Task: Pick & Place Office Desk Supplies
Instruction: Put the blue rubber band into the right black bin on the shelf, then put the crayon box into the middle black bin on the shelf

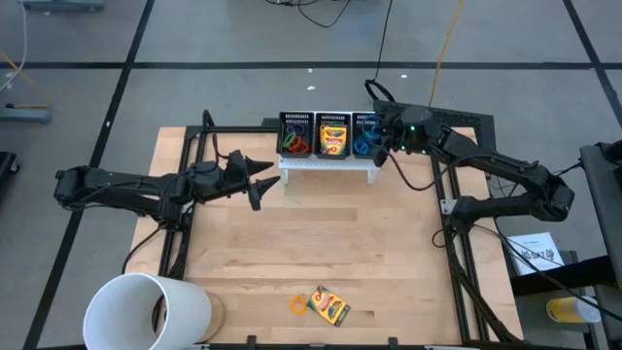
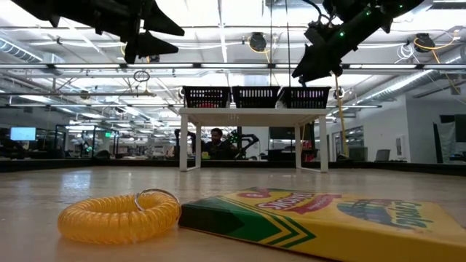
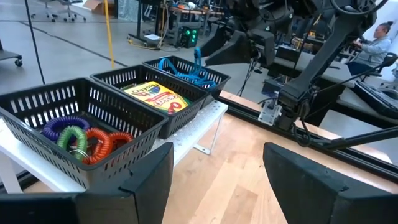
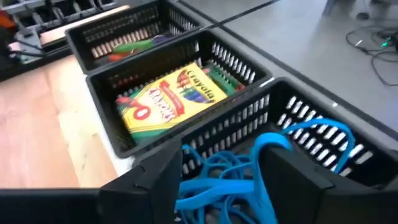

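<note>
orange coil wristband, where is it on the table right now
In the high view the orange coil wristband lies on the table's near edge, just left of the loose crayon box, far from the three bins.

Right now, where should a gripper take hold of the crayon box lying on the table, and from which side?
Come straight down and pinch the crayon box across its narrow width, on its long edges. It lies flat, askew, with the orange coil close by one short end.

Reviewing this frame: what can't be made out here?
- White cup: contents hidden by its own wall, high view.
- Right bin: whether the blue loops have left the right gripper, whose fingers cover them.
- Crayon box: cut off by low view's edge.
</note>
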`<action>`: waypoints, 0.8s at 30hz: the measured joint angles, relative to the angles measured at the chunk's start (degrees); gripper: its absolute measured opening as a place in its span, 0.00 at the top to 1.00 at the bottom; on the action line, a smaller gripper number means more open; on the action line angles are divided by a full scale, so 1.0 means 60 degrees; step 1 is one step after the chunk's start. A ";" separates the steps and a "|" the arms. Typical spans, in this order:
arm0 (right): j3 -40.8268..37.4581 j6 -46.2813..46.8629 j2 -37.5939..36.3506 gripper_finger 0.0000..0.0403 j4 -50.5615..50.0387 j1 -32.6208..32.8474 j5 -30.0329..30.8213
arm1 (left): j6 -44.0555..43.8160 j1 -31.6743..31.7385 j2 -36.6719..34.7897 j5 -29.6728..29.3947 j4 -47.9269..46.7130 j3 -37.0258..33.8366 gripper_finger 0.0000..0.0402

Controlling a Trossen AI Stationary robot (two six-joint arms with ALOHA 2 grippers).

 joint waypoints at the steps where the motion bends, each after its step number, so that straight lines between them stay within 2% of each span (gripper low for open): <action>1: 0.0002 0.0056 -0.0002 0.49 -0.0082 0.0011 -0.0007 | -0.0059 0.0000 0.0000 -0.0003 0.0000 0.0000 0.36; 5: -0.0001 0.0488 -0.0004 0.48 -0.0376 0.0015 -0.0011 | -0.0067 0.0000 0.0000 -0.0003 0.0000 0.0000 0.36; 9: -0.0001 0.0406 -0.0007 0.47 -0.0485 0.0020 -0.0551 | -0.0068 0.0000 0.0000 -0.0004 0.0000 0.0000 0.36; 12: -0.0001 0.0517 -0.0007 0.48 -0.0475 0.0022 -0.0003 | -0.0072 0.0000 0.0000 -0.0004 0.0004 0.0000 0.36; 14: -0.0001 0.0589 -0.0007 0.48 -0.0494 0.0011 0.0010 | -0.0071 0.0000 0.0000 -0.0004 0.0001 0.0000 0.36; 20: -0.0001 0.0556 -0.0007 0.49 -0.0381 0.0025 -0.1141 | -0.0075 0.0000 0.0000 -0.0004 0.0006 0.0000 0.36; 24: -0.0001 0.0527 -0.0007 0.49 -0.0026 0.0022 -0.2554 | -0.0075 0.0000 0.0000 -0.0004 0.0011 0.0000 0.36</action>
